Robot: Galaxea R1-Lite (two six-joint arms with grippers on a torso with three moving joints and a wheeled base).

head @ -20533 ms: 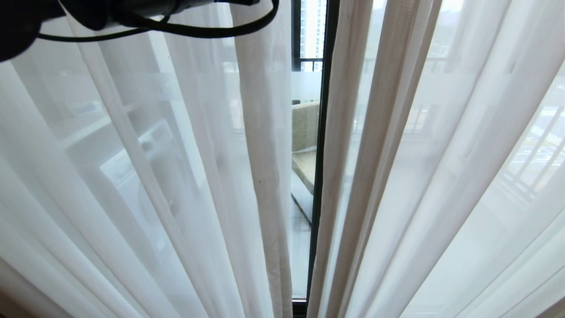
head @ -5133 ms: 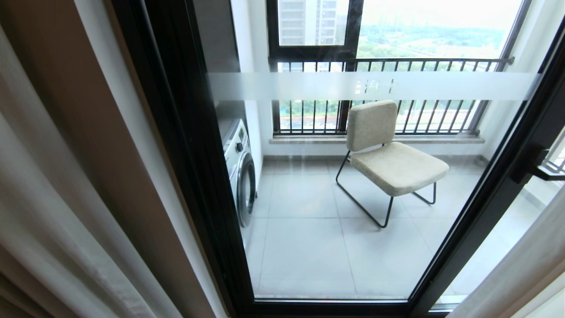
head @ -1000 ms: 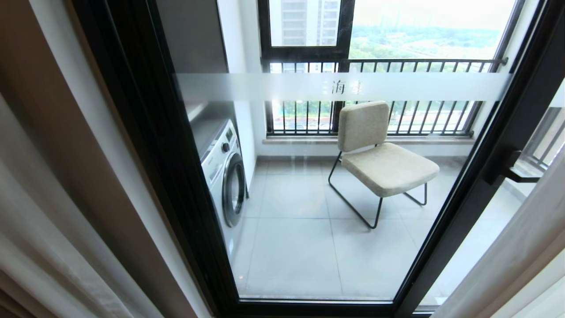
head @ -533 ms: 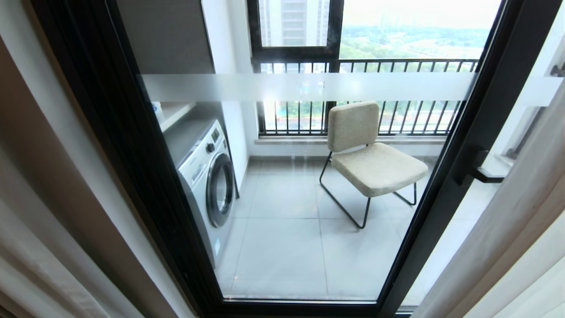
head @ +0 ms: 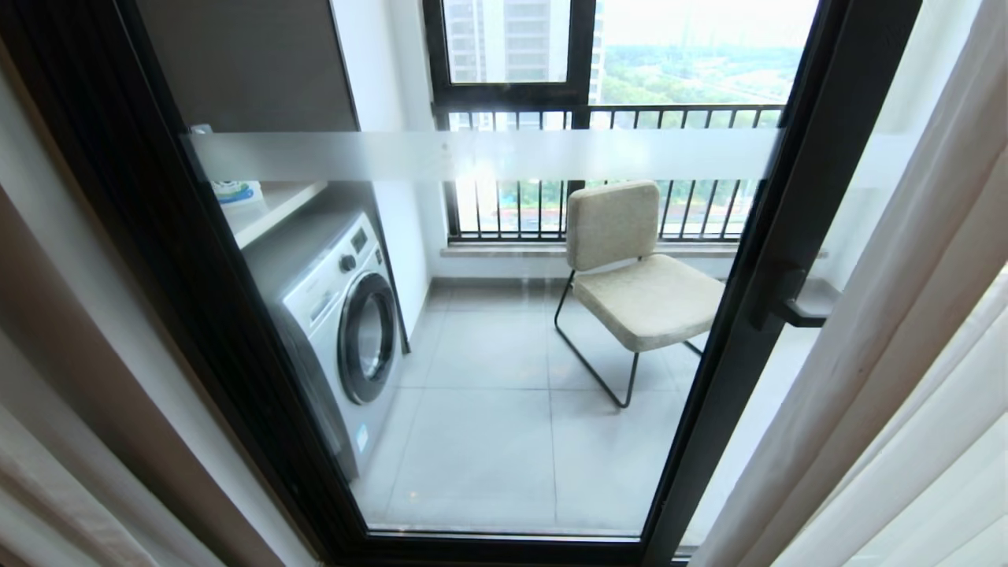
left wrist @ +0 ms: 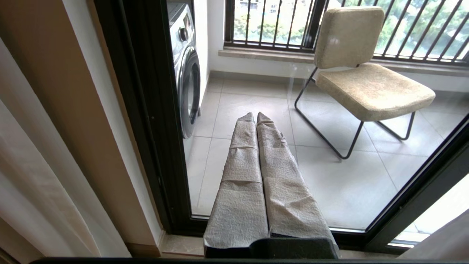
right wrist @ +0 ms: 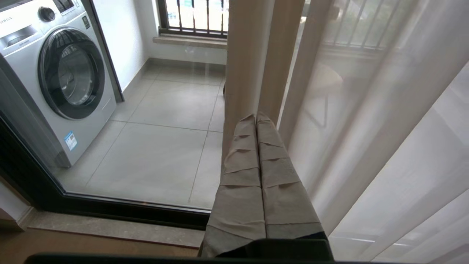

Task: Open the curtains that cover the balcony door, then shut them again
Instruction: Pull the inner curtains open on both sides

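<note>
Head view shows the curtains (head: 882, 378) drawn apart to the left and right edges, with the balcony door (head: 756, 268) bare between them, so the opening half looks done; closing them is what remains. The left pincer (left wrist: 255, 116) and the right pincer (right wrist: 255, 118) are both closed and empty, the right one near the right-hand sheers.

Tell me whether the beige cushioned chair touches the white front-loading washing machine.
Apart. The head view shows bare grey floor tiles between the beige cushioned chair and the white front-loading washing machine.
</note>
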